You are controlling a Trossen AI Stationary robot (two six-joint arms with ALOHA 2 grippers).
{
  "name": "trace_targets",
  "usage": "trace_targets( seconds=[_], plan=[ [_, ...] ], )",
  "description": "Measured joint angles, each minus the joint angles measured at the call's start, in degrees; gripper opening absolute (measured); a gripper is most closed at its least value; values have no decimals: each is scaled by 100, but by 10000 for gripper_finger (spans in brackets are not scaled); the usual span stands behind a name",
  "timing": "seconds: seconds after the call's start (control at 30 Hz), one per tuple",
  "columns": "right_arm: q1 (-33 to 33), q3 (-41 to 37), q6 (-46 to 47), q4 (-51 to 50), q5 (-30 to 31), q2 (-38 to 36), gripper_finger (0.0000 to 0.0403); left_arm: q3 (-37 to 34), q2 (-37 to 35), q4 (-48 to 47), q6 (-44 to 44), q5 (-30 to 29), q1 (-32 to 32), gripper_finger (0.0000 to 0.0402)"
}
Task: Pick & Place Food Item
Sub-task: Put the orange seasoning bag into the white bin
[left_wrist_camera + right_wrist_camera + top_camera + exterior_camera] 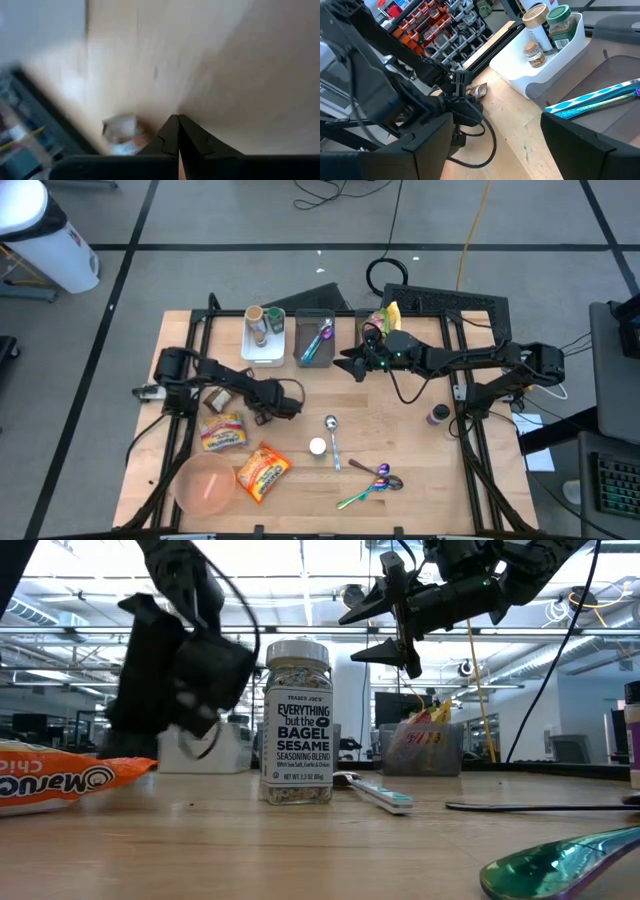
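From my station the bins already hold things; my left gripper (268,408) has its fingers pressed together on nothing above bare table, right gripper (352,364) spread wide by the bins, and the noodle packets (262,471) lie untouched near the pink bowl (205,485).

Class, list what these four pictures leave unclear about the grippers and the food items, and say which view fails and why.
- Left gripper: fingers shut and empty in its wrist view; motion blur smears it in the low view.
- Small object beyond those fingers: too blurred to identify.
- Orange noodle packet: name cut off by the low view's edge.
- Gray bin: right gripper, open, has fingers covering its near part in the right wrist view.
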Motion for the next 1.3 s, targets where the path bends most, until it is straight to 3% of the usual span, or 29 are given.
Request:
trace_targets(
  seconds=[0.23,0.4,0.5,0.73,1.0,1.3],
  plan=[
    [-10,0,-106,-57,18,2,293,165,-671,80,15,-26,69,2],
    [-10,0,-136,-104,25,2,293,152,-1021,-586,-296,-27,225,16],
    [-10,0,-137,-98,26,0,293,150,-1179,-966,-594,53,292,36],
    [-10,0,-201,-98,26,2,293,-73,-1294,-686,-734,498,156,113],
    [-10,0,-265,-127,26,1,293,-388,-1262,-737,-1442,434,-75,193],
    [-10,0,-265,-131,24,2,293,-806,-1264,-348,-1685,393,-283,189]
  ],
)
